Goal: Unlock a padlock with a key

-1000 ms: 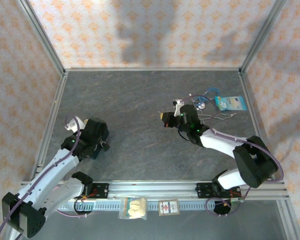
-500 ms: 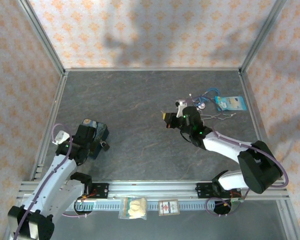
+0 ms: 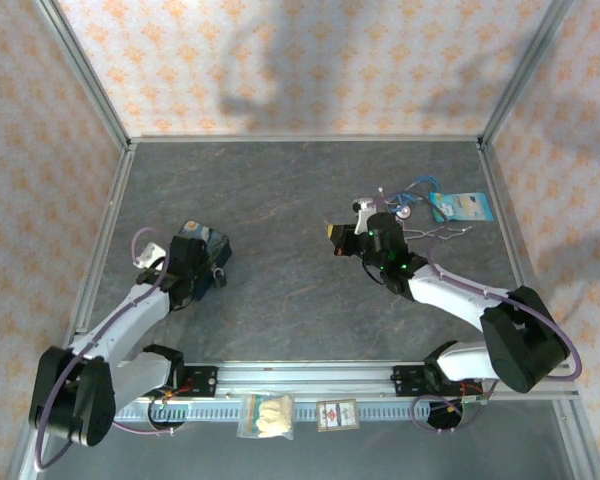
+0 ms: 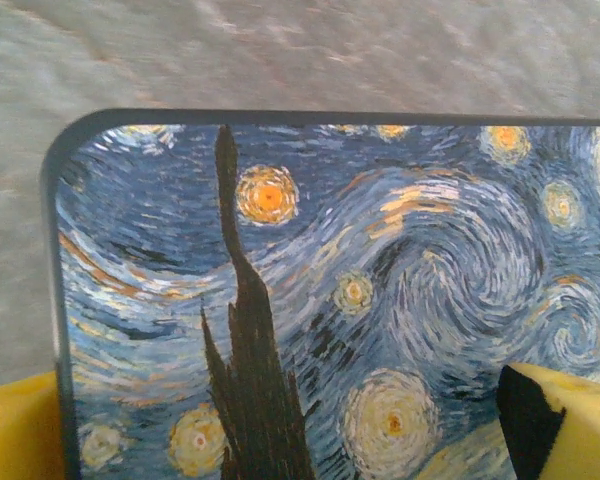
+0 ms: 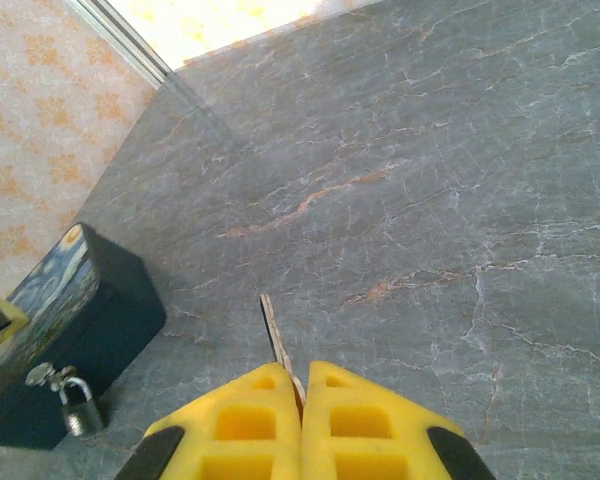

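Right pincer point(image 5: 302, 385) is clamped on the key point(image 5: 273, 325), its blade poking out ready for insertion. The arm stretches low over the tabletop point(image 5: 430, 200). Well apart to the left, the padlock point(image 5: 75, 410) hangs on the blue tin point(image 5: 80, 320). The left pincer point(image 4: 280, 410) gapes wide over the tin's lid, probably to steady it, with its elbow bent.

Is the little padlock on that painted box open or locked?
Apparently locked: the tiny dark padlock, hanging at the painted blue tin, has both legs of its silvery shackle in its body.
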You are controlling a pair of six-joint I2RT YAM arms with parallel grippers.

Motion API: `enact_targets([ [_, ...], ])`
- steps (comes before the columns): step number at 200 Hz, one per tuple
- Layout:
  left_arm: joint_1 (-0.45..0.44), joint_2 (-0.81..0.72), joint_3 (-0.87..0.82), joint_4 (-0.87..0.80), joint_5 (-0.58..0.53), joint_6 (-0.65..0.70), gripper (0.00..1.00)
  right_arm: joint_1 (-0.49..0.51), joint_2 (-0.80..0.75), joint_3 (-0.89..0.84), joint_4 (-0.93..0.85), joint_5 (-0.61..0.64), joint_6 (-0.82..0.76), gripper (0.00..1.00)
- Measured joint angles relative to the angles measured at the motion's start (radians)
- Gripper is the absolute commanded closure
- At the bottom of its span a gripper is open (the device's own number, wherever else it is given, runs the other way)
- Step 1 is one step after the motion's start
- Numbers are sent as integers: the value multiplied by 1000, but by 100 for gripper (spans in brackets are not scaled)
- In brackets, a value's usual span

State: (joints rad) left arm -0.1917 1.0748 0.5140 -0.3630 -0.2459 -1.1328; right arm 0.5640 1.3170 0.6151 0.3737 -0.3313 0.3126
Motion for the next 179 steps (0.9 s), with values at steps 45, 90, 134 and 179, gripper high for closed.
enact_targets([
  [45, -71, 235, 115, 193, 34, 102, 1, 0, 0, 0, -9, 10, 0, 100],
  [90, -100, 423, 250, 327, 56, 255, 1, 0, 0, 0, -16, 20, 0, 100],
  [134, -100, 382, 322, 333, 48, 463, 1, 0, -8, 0, -24, 36, -4, 100],
  [179, -115, 53, 180, 373, 126, 573, 10, -3, -13, 2, -37, 59, -44, 100],
])
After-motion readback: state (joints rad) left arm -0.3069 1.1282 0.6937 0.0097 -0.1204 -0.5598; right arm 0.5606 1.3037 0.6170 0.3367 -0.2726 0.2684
